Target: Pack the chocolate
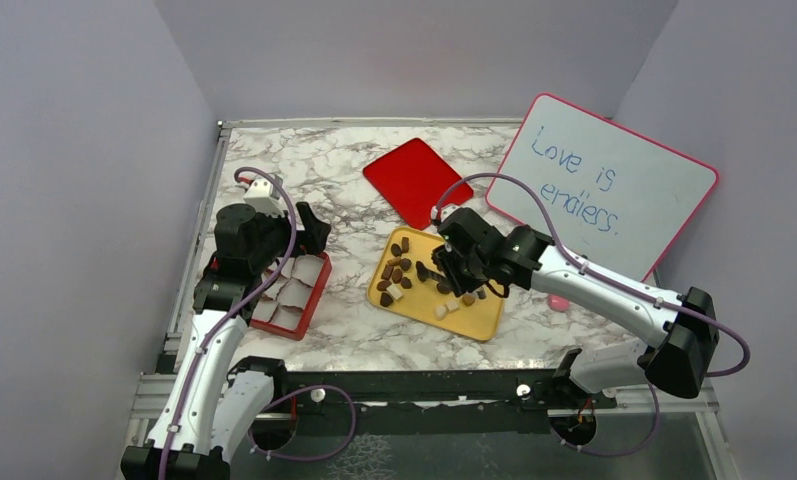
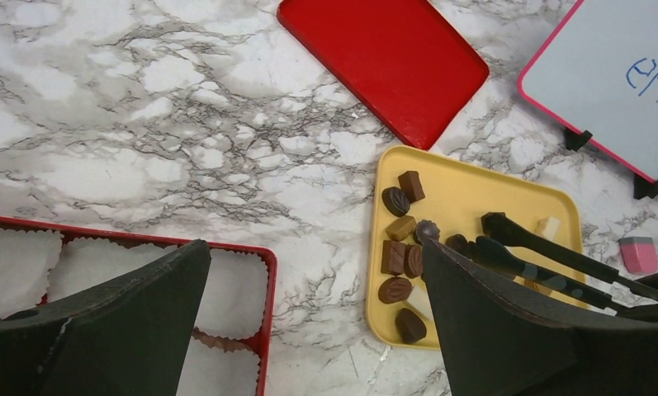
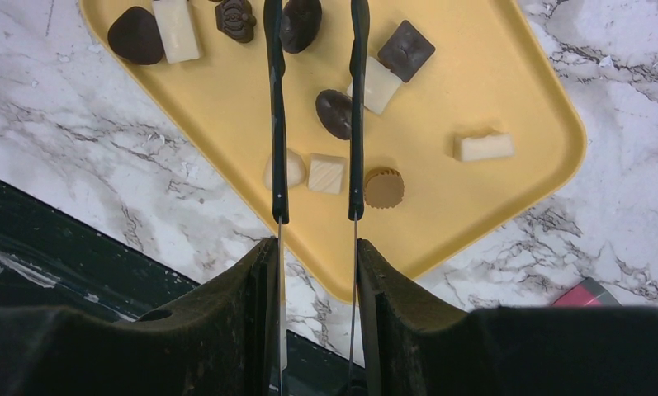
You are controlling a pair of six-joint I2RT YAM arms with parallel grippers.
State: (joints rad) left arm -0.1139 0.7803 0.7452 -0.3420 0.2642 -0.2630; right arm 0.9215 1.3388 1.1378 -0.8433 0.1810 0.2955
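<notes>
The chocolate (image 1: 399,272), several dark, tan and cream-white pieces, lies on a yellow tray (image 1: 479,318). The left wrist view shows the chocolate (image 2: 394,257) on the left side of the tray (image 2: 474,186). My right gripper (image 1: 466,260) hovers over the tray, shut on a pair of black-tipped tongs (image 3: 273,124). The tong arms straddle a dark piece (image 3: 300,21) at the top edge of the right wrist view, and I cannot tell whether they pinch it. My left gripper (image 2: 315,247) stands open and empty above the red box (image 1: 320,284) of white paper cups.
A red lid (image 1: 414,180) lies flat behind the tray. A pink-framed whiteboard (image 1: 604,185) stands propped at the back right, with a pink eraser (image 2: 637,253) at its foot. The table's dark front rail (image 3: 53,247) runs close to the tray's near corner.
</notes>
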